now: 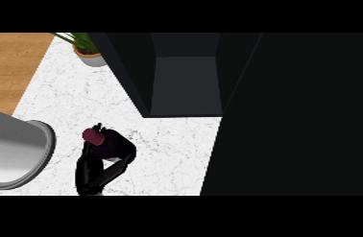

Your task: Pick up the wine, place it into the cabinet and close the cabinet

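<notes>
L hand [99,170] at lower left of head view, fingers curled round the wine [91,135]. Dark red cap sticks out past the fingers toward upper left, and a bit of pale label shows between them. Can't tell whether the bottle is touching the worktop [166,149] or lifted off it. Wine is over white marbled worktop, well short of the cabinet [186,82], not inside. Cabinet sits up and to the R of the hand, open, with a dark grey interior. Its black door [291,116] is swung out and fills the R side of the view. Just L of the hand is a grey thing [25,154] w/ a rounded rim, cut by the edge; can't tell what. Potted plant [88,53] at top left beside the cabinet. Wood floor [20,63] lies beyond the worktop's L edge.
</notes>
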### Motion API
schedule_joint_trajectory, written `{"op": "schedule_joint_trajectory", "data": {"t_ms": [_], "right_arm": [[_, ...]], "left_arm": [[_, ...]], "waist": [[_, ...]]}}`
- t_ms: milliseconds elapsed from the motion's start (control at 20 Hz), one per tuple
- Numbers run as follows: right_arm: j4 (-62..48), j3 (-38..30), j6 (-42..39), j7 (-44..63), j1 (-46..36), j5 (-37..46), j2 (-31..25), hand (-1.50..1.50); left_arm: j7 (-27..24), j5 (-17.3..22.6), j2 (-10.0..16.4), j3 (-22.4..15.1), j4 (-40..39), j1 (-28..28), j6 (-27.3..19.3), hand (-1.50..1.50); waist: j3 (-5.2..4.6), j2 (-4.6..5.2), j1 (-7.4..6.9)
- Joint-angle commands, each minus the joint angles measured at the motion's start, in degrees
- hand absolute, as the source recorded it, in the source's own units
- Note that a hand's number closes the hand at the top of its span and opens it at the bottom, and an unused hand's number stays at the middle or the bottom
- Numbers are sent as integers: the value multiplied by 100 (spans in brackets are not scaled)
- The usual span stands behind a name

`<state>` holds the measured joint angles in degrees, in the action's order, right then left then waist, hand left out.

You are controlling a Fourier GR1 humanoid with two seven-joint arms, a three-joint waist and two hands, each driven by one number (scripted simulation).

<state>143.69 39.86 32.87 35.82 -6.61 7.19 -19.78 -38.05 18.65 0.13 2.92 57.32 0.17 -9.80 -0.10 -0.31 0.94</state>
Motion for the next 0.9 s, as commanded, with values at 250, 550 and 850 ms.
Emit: {"op": "schedule_joint_trajectory", "data": {"t_ms": [250, 550, 850], "right_arm": [[964, 203, 25, 201, 354, 725, -390, -150], [1159, -144, 54, 261, 300, 317, -507, -150], [901, -123, 104, 26, 260, 169, -561, -150]], "left_arm": [[-828, -3, 5, 185, -907, -503, 7, 150], [-790, -224, 271, -373, -433, -53, 467, 150], [-755, -340, 1174, -749, -795, -314, 2288, 150]], "waist": [[3, 13, 16], [4, 0, 6], [-1, 3, 37]]}}
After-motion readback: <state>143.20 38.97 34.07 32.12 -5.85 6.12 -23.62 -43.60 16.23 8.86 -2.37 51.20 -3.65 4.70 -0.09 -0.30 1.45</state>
